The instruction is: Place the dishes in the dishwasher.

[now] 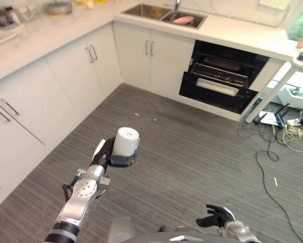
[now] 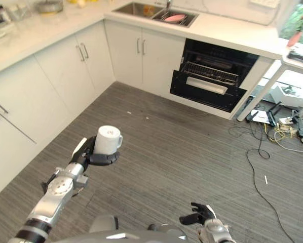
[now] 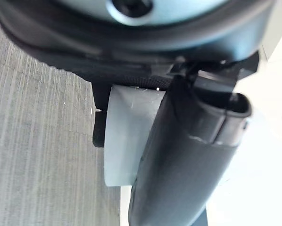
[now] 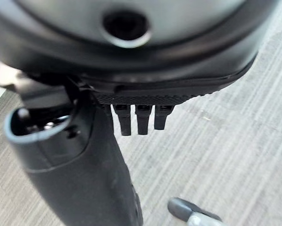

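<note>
Left hand (image 1: 111, 154) is clamping around white mug (image 1: 126, 141), holding it upside down over near-left floor, far from open dishwasher (image 1: 220, 76) at far right, while right hand (image 1: 216, 217) is hanging relaxed, uncurled.

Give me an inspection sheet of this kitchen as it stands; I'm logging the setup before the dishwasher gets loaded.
Surface: grey striped floor, a few small white specks on it.
Job's things: white mug held up in the left hand; dishwasher open, rack pulled out; pink dish in the sink.
Clutter: pot and jars on the left counter.
Hands: left hand curled round the mug; right hand low, fingers relaxed, holding nothing.
Cables: loose black and yellow cables on the floor right of the dishwasher.
Surroundings: white cabinets; table leg at the right.
</note>
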